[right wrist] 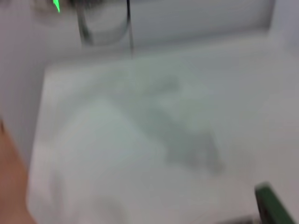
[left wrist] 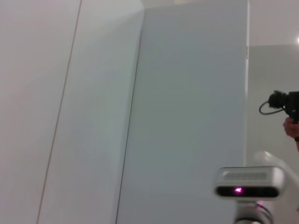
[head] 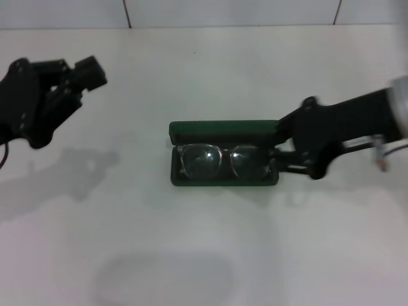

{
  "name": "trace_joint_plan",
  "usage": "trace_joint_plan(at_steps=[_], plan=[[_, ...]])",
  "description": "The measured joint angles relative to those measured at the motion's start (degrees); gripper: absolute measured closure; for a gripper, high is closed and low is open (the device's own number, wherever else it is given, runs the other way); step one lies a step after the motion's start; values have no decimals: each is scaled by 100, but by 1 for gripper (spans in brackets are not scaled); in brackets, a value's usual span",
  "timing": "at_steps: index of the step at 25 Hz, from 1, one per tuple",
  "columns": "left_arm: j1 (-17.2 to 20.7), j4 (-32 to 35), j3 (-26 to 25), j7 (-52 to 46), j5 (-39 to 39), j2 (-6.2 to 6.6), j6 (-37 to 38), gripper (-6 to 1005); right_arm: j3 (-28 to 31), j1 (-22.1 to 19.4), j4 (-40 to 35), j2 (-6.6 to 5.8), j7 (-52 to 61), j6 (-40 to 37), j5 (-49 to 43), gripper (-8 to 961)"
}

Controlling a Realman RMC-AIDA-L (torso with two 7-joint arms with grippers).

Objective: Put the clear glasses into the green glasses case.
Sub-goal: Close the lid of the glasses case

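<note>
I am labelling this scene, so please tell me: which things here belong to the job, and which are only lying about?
Belong to the job:
- clear glasses, lying in the case
- green glasses case, open
- right hand, at the case's right end
- left hand, raised far to the left, away from the case

Only lying about:
- nothing else on the white table

No text, label, brand or number can be read in any view; the green glasses case (head: 223,131) shows no legible lettering on its lid.
</note>
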Motion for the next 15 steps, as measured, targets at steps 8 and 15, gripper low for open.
trace_joint_plan(at_steps=[8,15], plan=[[-627,-7,21,-357,641,-143,-969,916,1716,-1226,773,2,-1851,-675,1977,627],[-1207,-255,169,-347,1116,-396,-1800,910,4445,-1412,2351,-51,-2163,-1921,1964,606]])
